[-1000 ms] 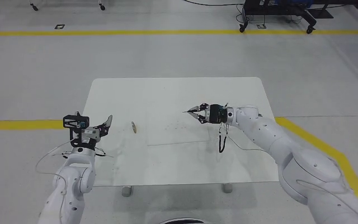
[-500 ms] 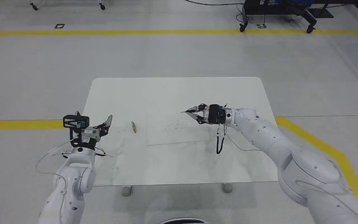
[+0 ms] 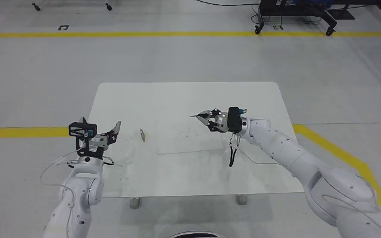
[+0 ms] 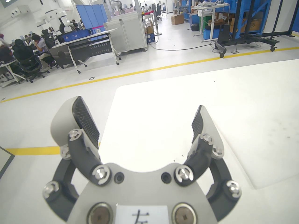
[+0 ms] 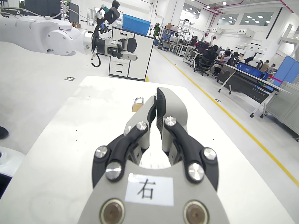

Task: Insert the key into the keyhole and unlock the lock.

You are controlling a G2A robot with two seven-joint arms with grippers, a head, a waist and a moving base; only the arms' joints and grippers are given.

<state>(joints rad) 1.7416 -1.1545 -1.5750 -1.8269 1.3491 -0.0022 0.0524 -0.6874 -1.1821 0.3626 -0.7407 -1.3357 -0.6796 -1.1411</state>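
Observation:
A small brass padlock with a silver shackle lies on the white table, left of centre; it also appears ahead of my right gripper as the padlock. My right gripper hovers over the table's middle, shut, with a thin key poking out of its tips toward the padlock. In its own wrist view the right gripper has its pads pressed together. My left gripper stands open at the table's left edge, apart from the padlock, and the left gripper holds nothing.
The tabletop between the right gripper and the padlock is bare apart from small dark specks. The left arm hangs beyond the table's far end in the right wrist view. A yellow floor line runs past both sides.
My right gripper has shifted a little to the left, toward the padlock, still shut on the key. The left arm and the padlock have not moved.

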